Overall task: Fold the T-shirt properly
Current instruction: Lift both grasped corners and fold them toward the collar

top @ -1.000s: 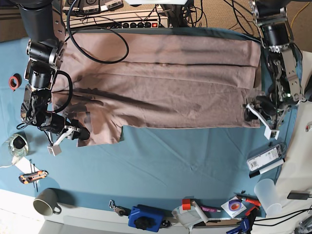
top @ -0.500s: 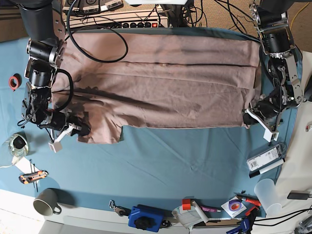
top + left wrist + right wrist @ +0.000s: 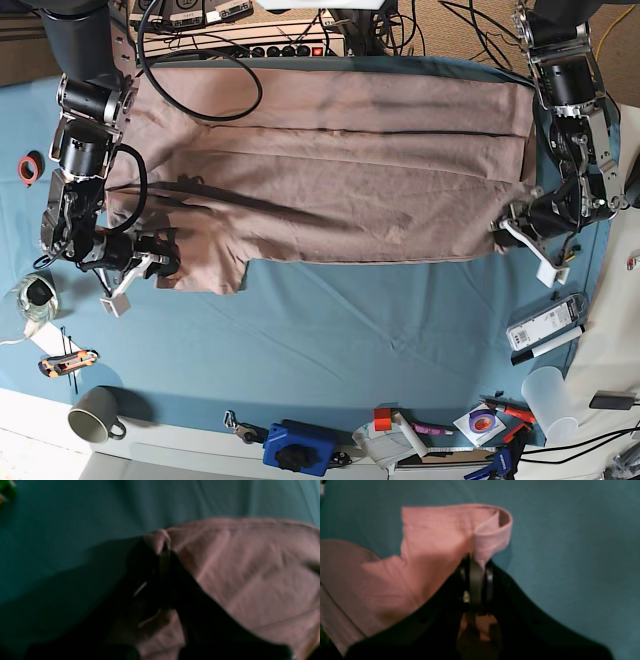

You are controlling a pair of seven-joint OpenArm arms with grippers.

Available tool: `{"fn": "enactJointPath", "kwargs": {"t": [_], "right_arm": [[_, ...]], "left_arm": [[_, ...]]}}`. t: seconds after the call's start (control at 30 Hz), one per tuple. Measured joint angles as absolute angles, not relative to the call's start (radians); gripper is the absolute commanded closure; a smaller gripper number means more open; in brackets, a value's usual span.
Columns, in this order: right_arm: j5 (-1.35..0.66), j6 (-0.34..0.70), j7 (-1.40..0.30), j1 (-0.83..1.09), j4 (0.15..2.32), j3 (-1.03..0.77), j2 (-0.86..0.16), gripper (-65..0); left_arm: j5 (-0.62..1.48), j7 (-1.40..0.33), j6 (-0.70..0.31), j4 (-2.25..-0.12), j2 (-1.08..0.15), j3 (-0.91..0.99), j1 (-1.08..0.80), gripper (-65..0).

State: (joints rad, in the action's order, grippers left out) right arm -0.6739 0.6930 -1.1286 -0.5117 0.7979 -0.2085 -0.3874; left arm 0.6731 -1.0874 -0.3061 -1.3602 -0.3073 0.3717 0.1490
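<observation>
Across the blue-teal table cloth (image 3: 330, 330) the T-shirt (image 3: 330, 170) lies spread flat, its lower edge folded over. At its sleeve corner the right gripper (image 3: 476, 562) is clenched on a pinch of fabric. The left gripper (image 3: 163, 551), blurred and dark, seems clamped on the hem corner opposite.

Both grippers, left (image 3: 512, 226) and right (image 3: 160, 262), now pinch corners of the wrinkled dusty-pink cotton T-shirt (image 3: 330, 170), no longer open beside it.
</observation>
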Motion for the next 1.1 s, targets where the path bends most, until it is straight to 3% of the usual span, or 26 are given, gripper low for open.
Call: {"fn": "enactJointPath", "kwargs": {"t": [0.37,0.63,0.9,1.1], "right_arm": [[-0.931,0.696,-1.309,-0.509,0.910,-0.208,-0.467,0.0],[-1.046,0.696,-1.347,-0.360,1.106,-0.226,-0.514,0.0],[-1.079,0.697,-1.379,-0.181,1.437,-0.398,-0.498,0.0],[-1.143,0.698,-1.415,-0.092,1.488,-0.492,-0.498,0.0]], "left_arm": [[0.695,-1.205,-0.307,-1.579,-0.302,0.368,0.100,0.0],[0.697,-1.206,-0.311,-1.731,-0.302,0.368,-0.028,0.0],[0.675,-1.196,-0.311,-1.781,-0.302,0.368,-0.050,0.0],[0.675,-1.197,-0.310,-1.781,-0.302,0.368,-0.050,0.0]]}}
